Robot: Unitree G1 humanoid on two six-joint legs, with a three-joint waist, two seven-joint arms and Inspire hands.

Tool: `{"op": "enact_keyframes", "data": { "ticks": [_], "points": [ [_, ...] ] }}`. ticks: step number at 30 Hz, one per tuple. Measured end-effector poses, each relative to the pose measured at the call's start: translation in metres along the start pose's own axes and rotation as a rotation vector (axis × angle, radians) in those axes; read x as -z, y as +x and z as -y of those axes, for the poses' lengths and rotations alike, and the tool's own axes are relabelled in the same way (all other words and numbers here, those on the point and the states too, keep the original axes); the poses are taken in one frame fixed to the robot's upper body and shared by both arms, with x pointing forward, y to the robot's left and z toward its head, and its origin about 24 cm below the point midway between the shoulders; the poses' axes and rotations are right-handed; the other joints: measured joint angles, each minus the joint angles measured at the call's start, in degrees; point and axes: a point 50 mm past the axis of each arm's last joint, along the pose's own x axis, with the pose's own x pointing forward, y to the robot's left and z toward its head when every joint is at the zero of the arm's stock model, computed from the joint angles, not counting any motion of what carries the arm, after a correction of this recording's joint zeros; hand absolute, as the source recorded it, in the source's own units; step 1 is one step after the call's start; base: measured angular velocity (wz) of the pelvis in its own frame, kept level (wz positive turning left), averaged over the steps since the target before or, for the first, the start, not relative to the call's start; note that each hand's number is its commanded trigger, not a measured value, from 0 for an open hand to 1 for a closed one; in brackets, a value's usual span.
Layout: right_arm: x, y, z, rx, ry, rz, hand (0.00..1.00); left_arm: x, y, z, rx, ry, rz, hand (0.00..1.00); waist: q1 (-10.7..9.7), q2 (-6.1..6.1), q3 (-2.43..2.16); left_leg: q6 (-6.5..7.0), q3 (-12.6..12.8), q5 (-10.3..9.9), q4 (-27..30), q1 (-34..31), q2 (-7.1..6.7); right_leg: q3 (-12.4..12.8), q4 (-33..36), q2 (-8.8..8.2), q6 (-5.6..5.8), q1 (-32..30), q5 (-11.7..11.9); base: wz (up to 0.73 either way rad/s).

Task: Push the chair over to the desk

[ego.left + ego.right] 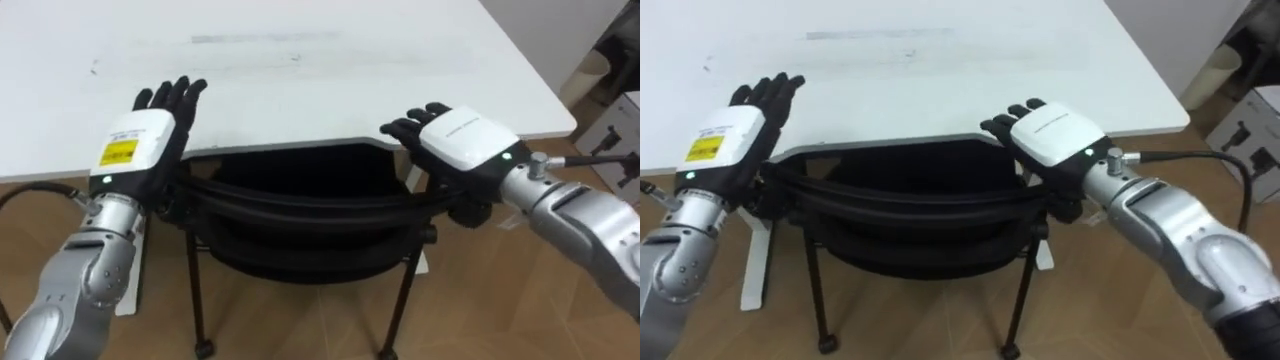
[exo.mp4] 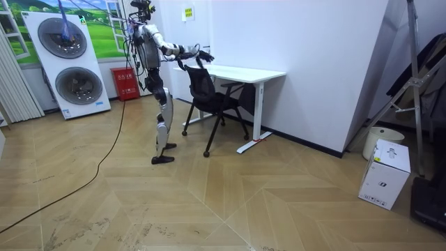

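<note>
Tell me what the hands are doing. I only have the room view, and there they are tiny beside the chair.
Observer: The left hand lies on the left end of the chair backrest's top rail, fingers straight, pointing toward the table.
Operator: And the other one?
Observer: The right hand is moving fast above the rail's right end, fingers extended over it.
Operator: How close is the chair to the table?
Observer: The backrest's top sits just short of the table's near edge, and the seat looks partly under the tabletop.
</note>
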Motion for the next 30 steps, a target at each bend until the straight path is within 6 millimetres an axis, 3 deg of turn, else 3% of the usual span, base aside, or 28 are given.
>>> {"op": "enact_keyframes", "data": {
  "ticks": [1,3,6,10,13,15,18,20,23,25,27,28,30],
  "points": [
    [0.01,0.001,0.014,0.082,-0.001,-0.039,0.0,0.001,-0.001,0.0,0.001,0.001,0.0,0.0,-0.2,0.01,0.0,0.01,-0.1,0.0,0.0,0.1,-0.02,0.1,0.0,-0.01,0.0,0.1,0.0,0.11],
    [0.049,-0.002,0.074,0.457,0.022,-0.184,0.0,0.001,-0.001,-0.003,0.001,0.007,0.031,0.0,0.0,0.06,0.04,-0.01,-0.1,0.0,0.1,-0.2,0.26,0.0,-1.9,0.43,0.01,0.3,0.8,0.02],
    [0.077,-0.032,0.117,0.823,0.005,-0.312,0.0,0.007,-0.005,-0.008,-0.035,-0.031,0.036,0.0,0.0,0.23,0.05,-0.05,-0.4,-0.1,0.7,-1.2,0.56,-0.7,-4.9,1.32,0.24,1.1,2.5,0.11],
    [0.092,-0.065,0.116,1.019,0.034,-0.415,0.0,0.022,-0.012,-0.018,-0.109,-0.029,-0.014,0.0,-0.3,1.52,-0.23,0.09,-0.2,-0.8,1.9,-2.8,0.81,-0.6,-4.6,1.55,0.35,-0.1,2.8,-0.01],
    [0.103,-0.093,0.097,1.048,0.086,-0.515,0.0,0.036,-0.021,-0.036,-0.237,-0.054,-0.063,0.0,-0.8,3.42,-1.34,0.36,0.6,-1.1,2.5,-3.7,0.74,0.1,-4.6,1.33,0.5,-0.7,2.9,-0.12],
    [0.113,-0.115,0.085,1.086,0.168,-0.602,0.0,0.055,-0.031,-0.058,-0.403,-0.128,-0.133,0.0,-1.7,4.97,-2.28,0.65,1.7,-0.9,1.5,-2.6,0.59,0.3,-4.5,0.82,0.67,-0.1,2.8,-0.11],
    [0.125,-0.151,0.068,1.154,0.277,-0.746,0.0,0.081,-0.054,-0.076,-0.592,-0.193,-0.25,0.0,-1.7,5.38,-2.16,0.78,4.4,-0.8,-0.6,0.9,0.91,2.8,-4.7,0.65,0.88,1.4,2.7,-0.37],
    [0.129,-0.176,0.06,1.221,0.321,-0.841,0.0,0.096,-0.074,-0.078,-0.677,-0.232,-0.338,0.0,-2.5,5.66,-2.11,0.8,4.7,-0.9,-0.8,1.4,0.88,3.3,-4.7,0.6,0.99,1.6,2.6,-0.19],
    [0.126,-0.215,0.031,1.297,0.402,-1.037,0.0,0.11,-0.099,-0.07,-0.782,-0.311,-0.464,0.0,-3.2,5.67,-1.73,0.83,6.7,-0.9,-1.5,2.9,1.15,4.7,-4.8,0.58,1.07,2.2,2.5,-0.17],
    [0.115,-0.232,0.005,1.295,0.467,-1.153,0.0,0.119,-0.113,-0.057,-0.813,-0.368,-0.56,0.0,-3.2,5.77,-1.65,0.96,7.9,-1.1,-1.5,3.2,1.55,5.4,-4.8,0.74,1.05,2.1,2.4,-0.25],
    [0.088,-0.257,-0.041,1.238,0.607,-1.343,0.0,0.126,-0.131,-0.036,-0.817,-0.434,-0.686,0.0,-3.0,5.74,-1.57,0.99,8.6,-1.3,-1.7,2.9,1.8,6.7,-4.6,0.97,1.0,1.1,2.4,-0.2],
    [0.081,-0.262,-0.052,1.219,0.639,-1.393,0.0,0.127,-0.136,-0.029,-0.815,-0.447,-0.719,0.0,-3.0,5.93,-1.47,1.04,8.7,-1.4,-1.6,2.8,1.8,6.7,-4.6,0.97,0.99,1.0,2.4,-0.18],
    [0.054,-0.283,-0.093,1.126,0.75,-1.597,0.0,0.132,-0.159,-0.001,-0.781,-0.477,-0.864,0.0,-3.0,6.79,-1.42,1.26,9.3,-1.7,-1.4,2.4,1.81,7.9,-4.4,0.91,1.09,0.2,2.5,-0.15]
  ]
}}
